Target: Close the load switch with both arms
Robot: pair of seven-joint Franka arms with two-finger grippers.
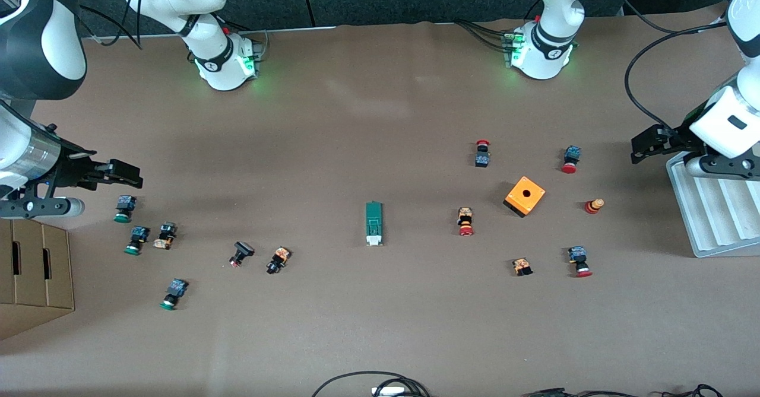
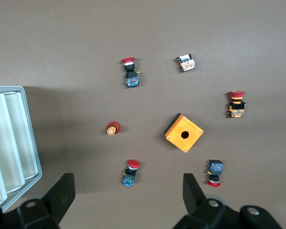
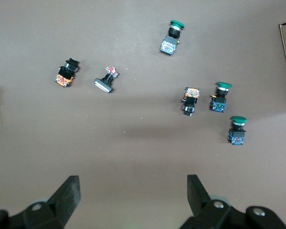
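The load switch (image 1: pixel 374 224), a narrow green block with a white piece at its nearer end, lies flat in the middle of the table with nothing touching it. My left gripper (image 1: pixel 638 149) hangs open over the table at the left arm's end, by the white tray. In the left wrist view the left gripper (image 2: pixel 127 183) has wide jaws, with several red-capped push buttons and an orange cube on the table below. My right gripper (image 1: pixel 133 177) hangs open over the right arm's end. In the right wrist view the right gripper (image 3: pixel 133 183) is empty over bare table.
An orange cube with a hole (image 1: pixel 525 196) and several red-capped push buttons (image 1: pixel 465 221) lie toward the left arm's end. Several green-capped push buttons (image 1: pixel 123 208) lie toward the right arm's end. A white tray (image 1: pixel 712 207) and a cardboard box (image 1: pixel 35 272) stand at the table's ends.
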